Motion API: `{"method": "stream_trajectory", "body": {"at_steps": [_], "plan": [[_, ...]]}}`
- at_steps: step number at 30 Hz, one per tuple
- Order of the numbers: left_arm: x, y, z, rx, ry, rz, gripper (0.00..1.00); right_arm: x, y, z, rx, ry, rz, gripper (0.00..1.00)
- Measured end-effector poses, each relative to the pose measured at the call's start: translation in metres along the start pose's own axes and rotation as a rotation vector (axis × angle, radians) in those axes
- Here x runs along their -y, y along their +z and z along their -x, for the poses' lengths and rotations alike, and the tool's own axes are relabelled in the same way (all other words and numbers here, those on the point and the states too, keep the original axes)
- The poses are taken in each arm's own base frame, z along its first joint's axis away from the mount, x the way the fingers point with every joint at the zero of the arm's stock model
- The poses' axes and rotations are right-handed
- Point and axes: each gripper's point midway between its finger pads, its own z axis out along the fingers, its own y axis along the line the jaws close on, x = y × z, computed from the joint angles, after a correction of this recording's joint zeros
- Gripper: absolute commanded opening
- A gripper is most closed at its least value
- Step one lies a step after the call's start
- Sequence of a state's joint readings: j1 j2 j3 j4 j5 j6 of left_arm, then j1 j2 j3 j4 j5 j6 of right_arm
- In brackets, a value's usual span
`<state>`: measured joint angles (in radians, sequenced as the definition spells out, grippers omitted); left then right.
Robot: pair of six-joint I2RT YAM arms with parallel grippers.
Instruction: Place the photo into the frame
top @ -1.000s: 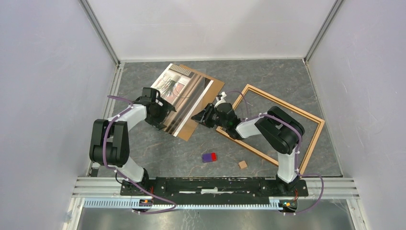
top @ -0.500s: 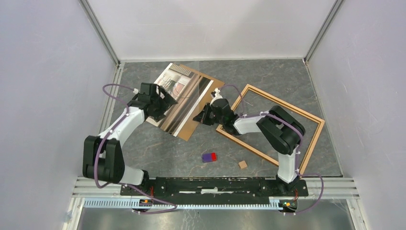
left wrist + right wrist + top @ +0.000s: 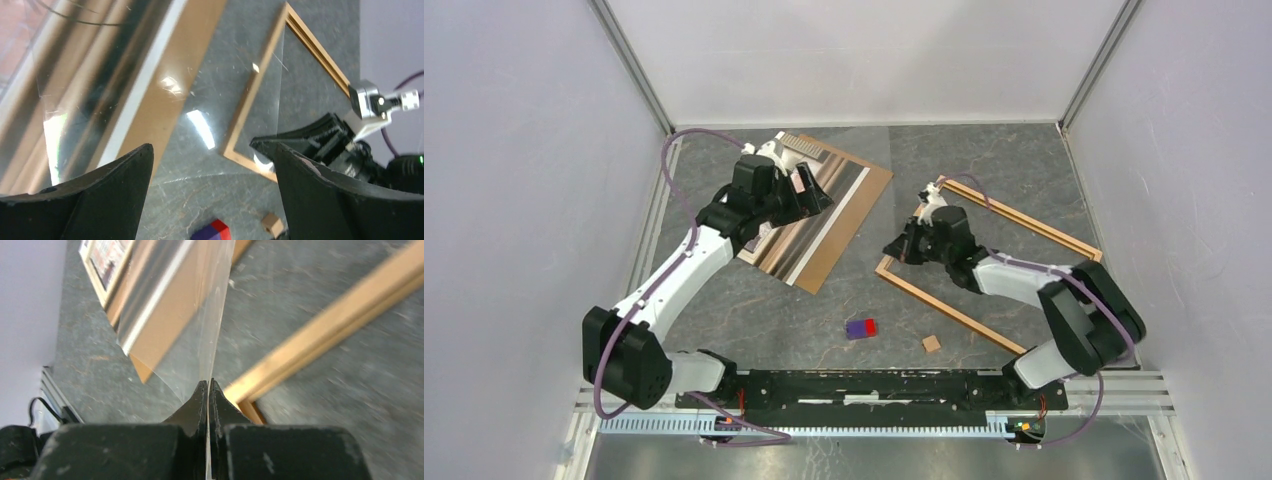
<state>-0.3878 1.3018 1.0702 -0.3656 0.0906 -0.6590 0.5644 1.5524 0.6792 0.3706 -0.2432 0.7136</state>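
Note:
The photo [image 3: 789, 228] lies on the brown backing board [image 3: 856, 195] at the back left; it also shows in the left wrist view [image 3: 75, 75]. The light wood frame [image 3: 1024, 218] lies flat at the right, and its corner shows in the left wrist view [image 3: 250, 100]. My left gripper [image 3: 814, 195] is open and empty above the photo's middle. My right gripper [image 3: 894, 248] is shut on the edge of a clear transparent sheet [image 3: 200, 315], held at a slant by the frame's left corner [image 3: 325, 325]. The jaws pinch the sheet [image 3: 207, 382].
A purple and red block [image 3: 861, 328] and a small wooden cube [image 3: 932, 343] lie on the grey floor near the front. White walls with metal rails enclose the table on three sides. The backing board's near corner [image 3: 165, 325] lies left of the right gripper.
My left arm has stretched out, its gripper moving back and right over the photo. My right gripper has moved right with the clear sheet, from the backing board's edge to the frame's left corner.

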Motion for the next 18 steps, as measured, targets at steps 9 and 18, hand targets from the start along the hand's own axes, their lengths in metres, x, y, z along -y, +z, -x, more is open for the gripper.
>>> {"method": "stream_trajectory", "body": {"at_steps": [9,18], "plan": [[0.043,0.001,-0.031,-0.185,0.074,-0.274,0.87,0.028,-0.066,0.004,-0.031,-0.141,-0.02,0.0],[-0.001,0.021,-0.028,-0.176,-0.184,-0.346,0.88,0.028,-0.092,-0.027,-0.139,-0.199,0.075,0.0]]}}
